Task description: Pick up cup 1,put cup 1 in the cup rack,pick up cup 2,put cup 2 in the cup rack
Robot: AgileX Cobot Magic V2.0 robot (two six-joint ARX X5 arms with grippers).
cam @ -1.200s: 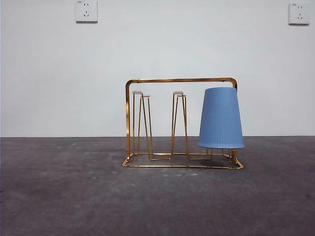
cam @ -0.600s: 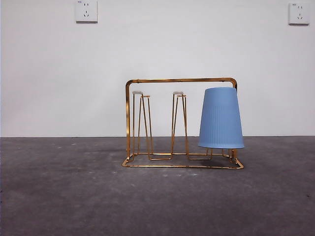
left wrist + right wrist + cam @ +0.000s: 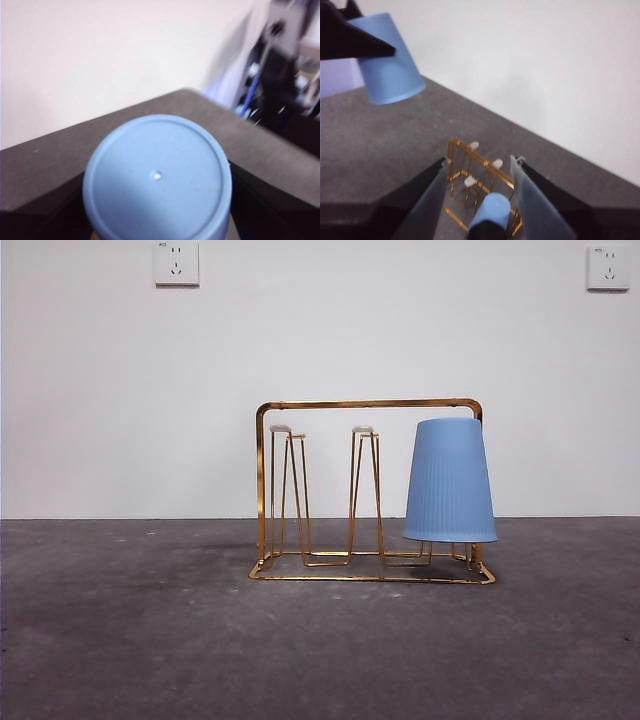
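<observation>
The gold wire cup rack (image 3: 370,404) stands mid-table. One blue ribbed cup (image 3: 450,480) sits upside down over its right-hand prong. The right wrist view looks down on that rack (image 3: 462,170) and cup (image 3: 492,210) from high above, between the spread jaws of my open, empty right gripper (image 3: 480,162). A second blue cup (image 3: 157,170) fills the left wrist view, base toward the camera, with my left gripper (image 3: 157,197) shut on its sides. The right wrist view shows that held cup (image 3: 390,60) in the air, mouth down, off to the side of the rack. Neither arm appears in the front view.
The rack's two left prongs (image 3: 287,490) carry nothing. The dark grey table (image 3: 150,640) ends at a white wall with two sockets (image 3: 176,262). Dark equipment (image 3: 280,75) stands beyond the table's edge in the left wrist view.
</observation>
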